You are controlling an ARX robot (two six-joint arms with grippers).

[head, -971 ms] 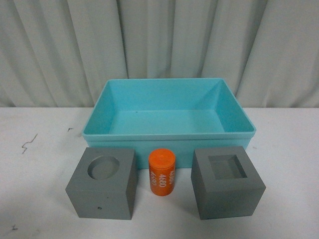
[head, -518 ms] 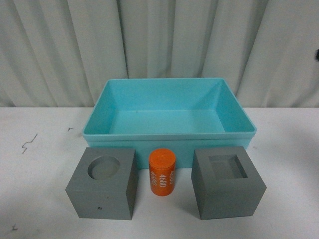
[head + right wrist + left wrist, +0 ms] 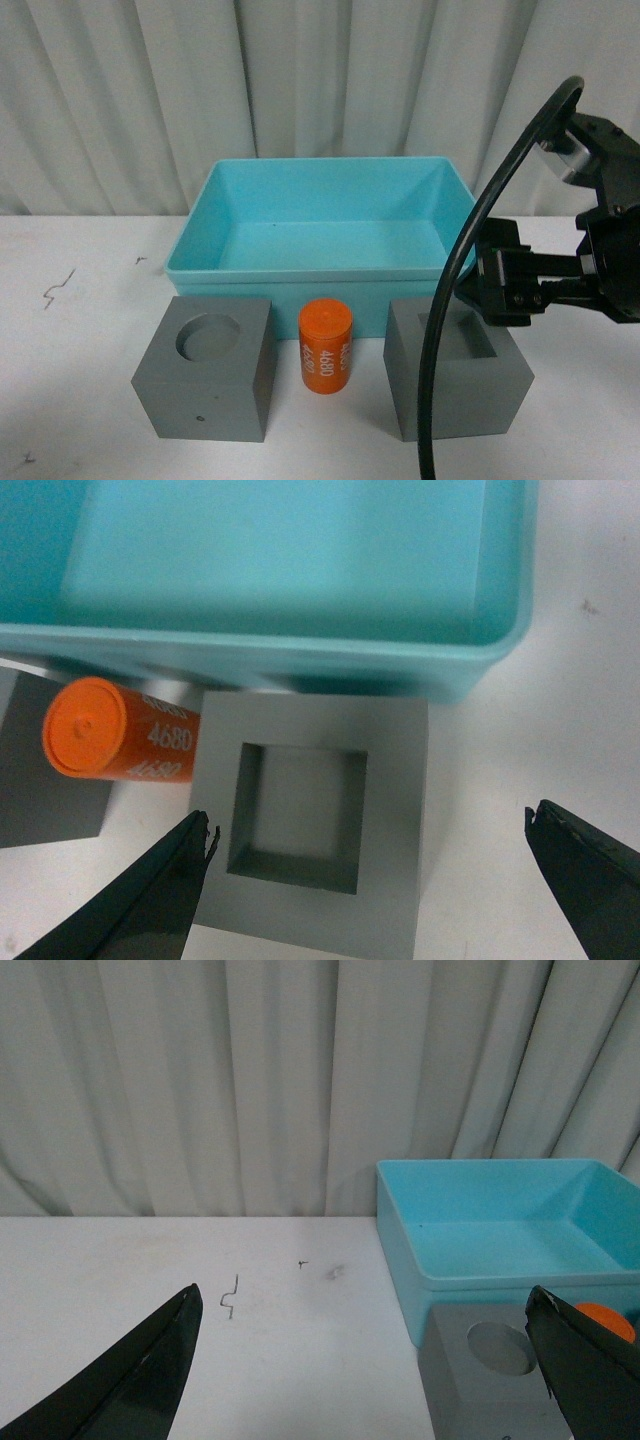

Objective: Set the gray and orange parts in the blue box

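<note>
The turquoise box [image 3: 340, 270] stands empty at the middle of the table. In front of it stand a gray cube with a round recess [image 3: 205, 385], an upright orange cylinder [image 3: 326, 348] printed "4680", and a gray cube with a square recess [image 3: 455, 395]. My right gripper [image 3: 470, 293] is open above the square-recess cube. In the right wrist view the gripper [image 3: 368, 820] has its jaws wide apart over that cube [image 3: 395, 780], with the cylinder [image 3: 120, 742] beside it. My left gripper [image 3: 362, 1295] is open and empty, and the round-recess cube [image 3: 480, 1390] lies near one jaw. It does not show in the front view.
A white table [image 3: 80, 330] with small dark marks [image 3: 230, 1298] carries everything. A gray curtain [image 3: 120, 100] hangs close behind the box. The right arm's black cable [image 3: 450, 280] loops down in front of the square-recess cube.
My right arm has come into the front view from the right and now hangs over the square-recess cube. The cubes, cylinder and box have not moved.
</note>
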